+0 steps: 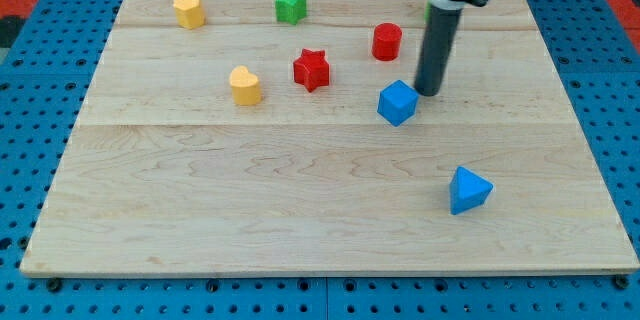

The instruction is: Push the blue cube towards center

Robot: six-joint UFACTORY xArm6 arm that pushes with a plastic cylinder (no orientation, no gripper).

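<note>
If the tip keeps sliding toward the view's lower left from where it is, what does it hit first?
Most likely the blue cube: my tip sits just to its upper right in the view, very close or touching. Beyond the cube, that line looks free of blocks across the wooden board.

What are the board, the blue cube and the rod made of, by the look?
Board: light wood, matte; visible grain and plank seams.
Blue cube: uniform blue with a soft sheen, probably painted wood or plastic; cannot tell which.
Rod: dark, smooth, slightly glossy, likely metal or plastic. My tip sits just right of the cube, close against it.
</note>
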